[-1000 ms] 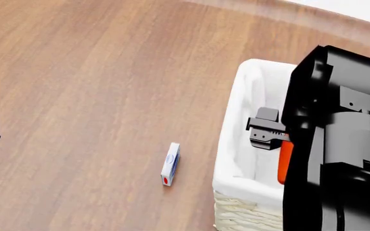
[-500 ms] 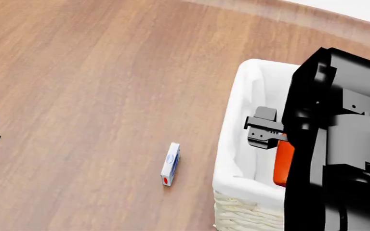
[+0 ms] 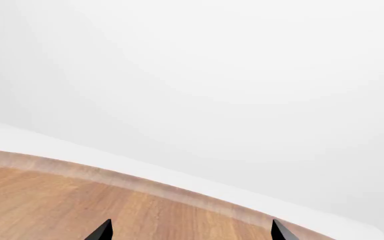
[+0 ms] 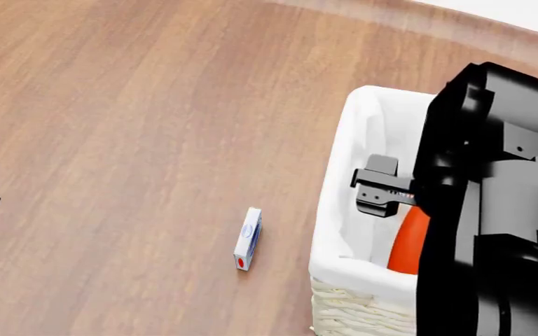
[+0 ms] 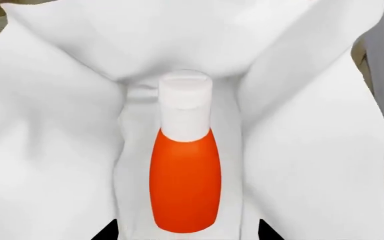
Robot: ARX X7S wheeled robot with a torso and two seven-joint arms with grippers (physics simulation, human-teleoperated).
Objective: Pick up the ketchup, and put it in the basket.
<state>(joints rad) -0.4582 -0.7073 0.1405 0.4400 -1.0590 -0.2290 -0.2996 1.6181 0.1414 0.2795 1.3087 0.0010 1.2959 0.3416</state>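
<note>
Item 1: ketchup (image 5: 185,177), lying inside the basket (image 4: 344,210) on its white liner, cap toward the far fold. Item 2: my right gripper (image 5: 185,232), over the basket, fingertips spread to either side of the bottle's base, not pressing it. Item 3: my left gripper (image 3: 188,232), parted, holding nothing. Item 4: small white-blue box (image 4: 247,238) on the wooden table (image 4: 138,126), near the basket.
</note>
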